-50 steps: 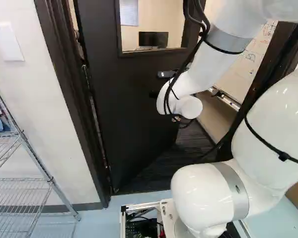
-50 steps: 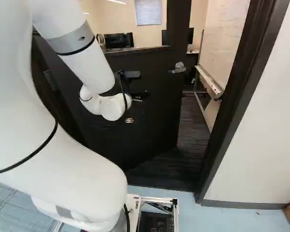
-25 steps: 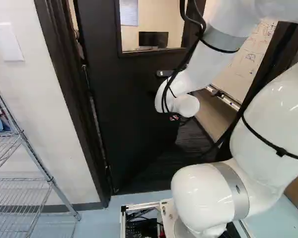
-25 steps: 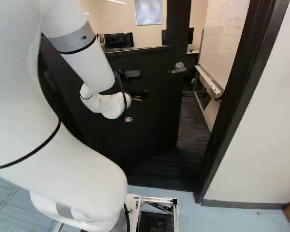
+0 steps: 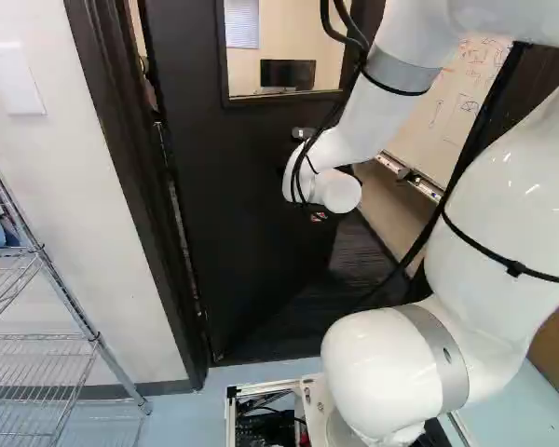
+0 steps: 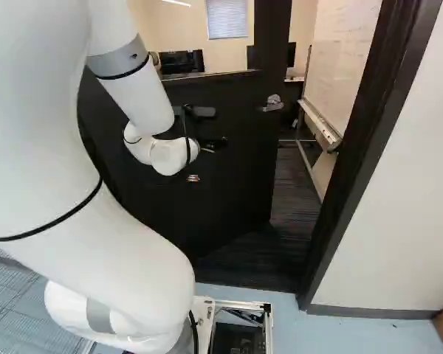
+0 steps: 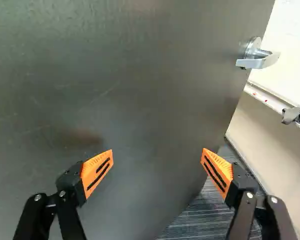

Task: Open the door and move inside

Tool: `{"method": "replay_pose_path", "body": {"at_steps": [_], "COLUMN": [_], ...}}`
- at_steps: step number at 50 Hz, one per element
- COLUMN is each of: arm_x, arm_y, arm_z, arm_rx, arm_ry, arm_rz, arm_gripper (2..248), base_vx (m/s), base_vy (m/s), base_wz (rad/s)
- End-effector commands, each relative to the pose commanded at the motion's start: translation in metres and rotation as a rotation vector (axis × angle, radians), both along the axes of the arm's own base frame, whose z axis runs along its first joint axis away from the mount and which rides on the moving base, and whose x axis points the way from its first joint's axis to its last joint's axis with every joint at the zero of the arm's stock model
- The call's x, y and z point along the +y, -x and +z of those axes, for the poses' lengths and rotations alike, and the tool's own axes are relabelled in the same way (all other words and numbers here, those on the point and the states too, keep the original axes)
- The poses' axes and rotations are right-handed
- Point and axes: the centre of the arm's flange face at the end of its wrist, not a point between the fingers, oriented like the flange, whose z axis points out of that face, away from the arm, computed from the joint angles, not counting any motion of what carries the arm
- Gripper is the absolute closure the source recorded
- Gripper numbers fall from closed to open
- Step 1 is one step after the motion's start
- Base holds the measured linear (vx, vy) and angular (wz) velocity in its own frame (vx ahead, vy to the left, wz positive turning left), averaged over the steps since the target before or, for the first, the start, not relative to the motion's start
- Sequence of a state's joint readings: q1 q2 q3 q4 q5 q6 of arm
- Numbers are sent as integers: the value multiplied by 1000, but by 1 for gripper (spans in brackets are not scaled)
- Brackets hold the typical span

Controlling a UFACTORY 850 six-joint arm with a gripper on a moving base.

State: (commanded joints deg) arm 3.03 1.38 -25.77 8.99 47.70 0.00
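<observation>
1. Noted: arm (image 5: 359, 121) advanced toward the door (image 5: 242, 196) over the last second; no shift of the base (image 6: 203, 313), no further swing of the door.
2. Judged as lining up for a push; no visible gain in opening.
3. Found pincer (image 7: 157, 162) spread wide, gripping nothing, facing the door's flat face; unable to confirm contact.
4. Found door ajar, ahead of the base; lever handle (image 7: 257, 59) ungripped, ahead of the pincer and off to one side, near the free edge.
5. Obstructing entry: door across much of the doorway. Also noted: door frame (image 6: 369, 129) beside the gap, whiteboard (image 6: 347, 66) beyond, wire rack (image 5: 51, 337) off to the left.
6. Advised: wider swing before driving; likely risk of scraping.
</observation>
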Motion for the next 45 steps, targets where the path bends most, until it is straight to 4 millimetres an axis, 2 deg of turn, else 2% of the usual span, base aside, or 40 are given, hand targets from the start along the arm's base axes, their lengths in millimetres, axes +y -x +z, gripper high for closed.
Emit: {"method": "replay_pose_path", "body": {"at_steps": [45], "arm_x": [26], "arm_y": [-39], "arm_z": [-2], "arm_rx": [9], "arm_ry": [-128], "arm_rz": [-156], "arm_gripper": [3], "base_vx": [0], "base_vy": [0], "base_wz": [0]}}
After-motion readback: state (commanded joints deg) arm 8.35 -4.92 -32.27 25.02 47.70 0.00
